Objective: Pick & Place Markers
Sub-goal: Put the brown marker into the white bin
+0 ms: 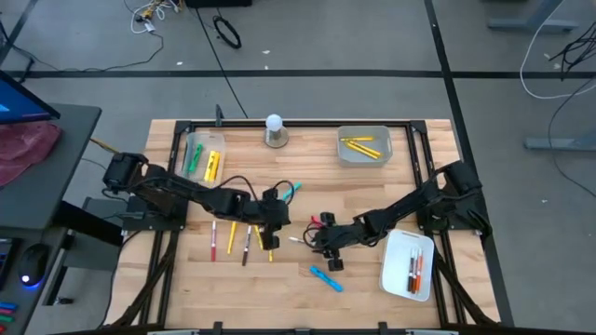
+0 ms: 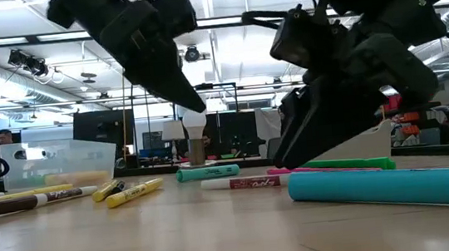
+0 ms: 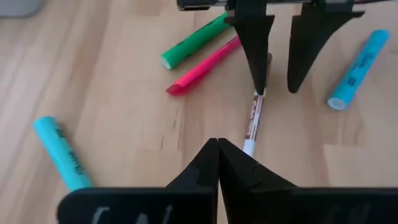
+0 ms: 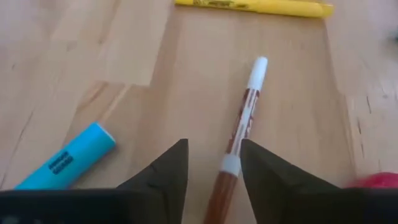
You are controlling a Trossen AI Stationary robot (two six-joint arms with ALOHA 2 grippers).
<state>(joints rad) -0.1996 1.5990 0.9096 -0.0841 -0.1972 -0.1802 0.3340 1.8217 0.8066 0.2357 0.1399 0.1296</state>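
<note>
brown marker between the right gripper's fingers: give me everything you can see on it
The brown marker is a thin stick with a brown barrel, a pale band, a white printed section and a white rounded end, plastic by the look. It lies flat on the wooden table, between the open fingers of the right gripper, which straddle its brown end; whether they touch it is unclear. Its white end points toward a yellow marker and the shut left gripper. A blue marker lies beside it, apart.

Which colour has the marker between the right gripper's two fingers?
The thin marker has a dark brown barrel with a white cap; the right wrist view shows it best.
</note>
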